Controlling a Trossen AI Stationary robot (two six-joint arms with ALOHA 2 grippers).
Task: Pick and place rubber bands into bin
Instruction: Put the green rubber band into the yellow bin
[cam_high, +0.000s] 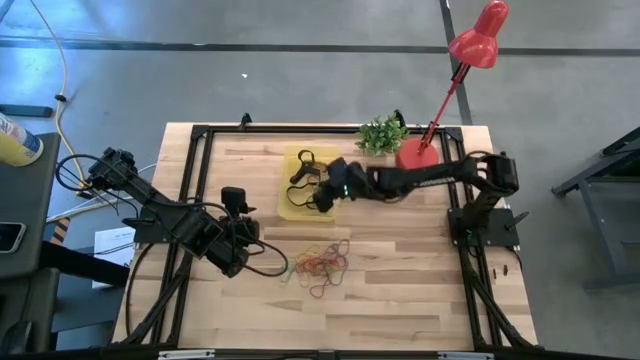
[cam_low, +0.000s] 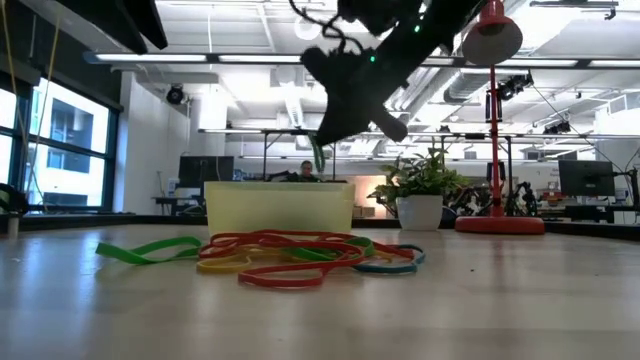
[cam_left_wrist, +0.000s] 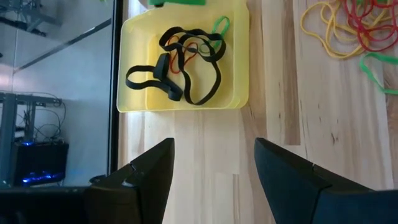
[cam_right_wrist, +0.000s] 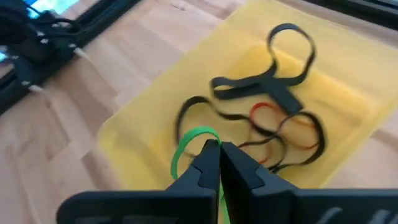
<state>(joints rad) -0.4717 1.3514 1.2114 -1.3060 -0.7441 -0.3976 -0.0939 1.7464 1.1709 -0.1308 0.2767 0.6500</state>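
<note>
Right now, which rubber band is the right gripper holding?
The green band, pinched in the shut right gripper above the yellow bin; other bands lie loose.

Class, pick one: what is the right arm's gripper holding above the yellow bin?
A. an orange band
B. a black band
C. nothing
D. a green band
D: the right gripper is shut on a green band that loops out from its tips above the bin, where black and orange bands already lie.

Wooden table (cam_high: 400, 300): bin (cam_high: 292, 208), rubber bands (cam_high: 322, 264)
</note>
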